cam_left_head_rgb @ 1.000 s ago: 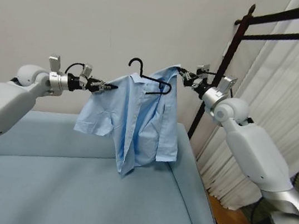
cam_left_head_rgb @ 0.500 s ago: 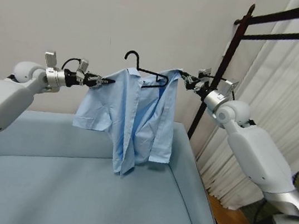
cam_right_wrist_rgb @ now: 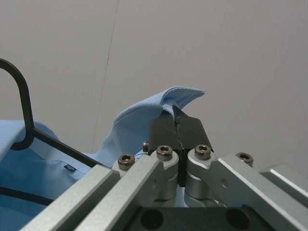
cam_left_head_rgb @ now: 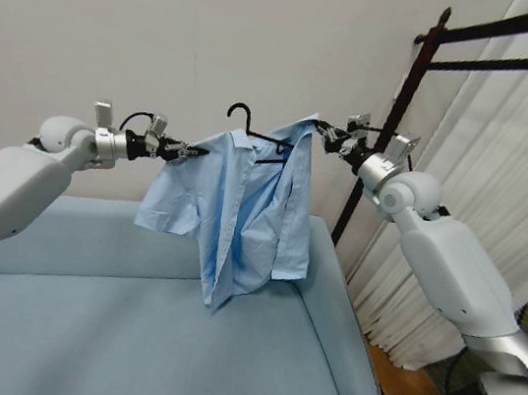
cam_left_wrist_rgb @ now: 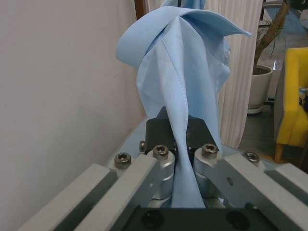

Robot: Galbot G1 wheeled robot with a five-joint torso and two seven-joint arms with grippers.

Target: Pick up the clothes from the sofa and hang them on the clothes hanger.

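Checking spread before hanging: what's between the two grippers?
In the head view, the blue shirt on its black hanger spans from left gripper to right gripper; both pinch its fabric.

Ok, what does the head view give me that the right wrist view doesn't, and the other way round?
Head view: the left gripper pinching the blue shirt at its far shoulder, the sofa beneath, and the clothes rack beside the right arm. Right wrist view: up close, the right gripper with its black pads shut on a fold of fabric by the collar. Both: the shirt with the black hanger in it, held up against the wall.
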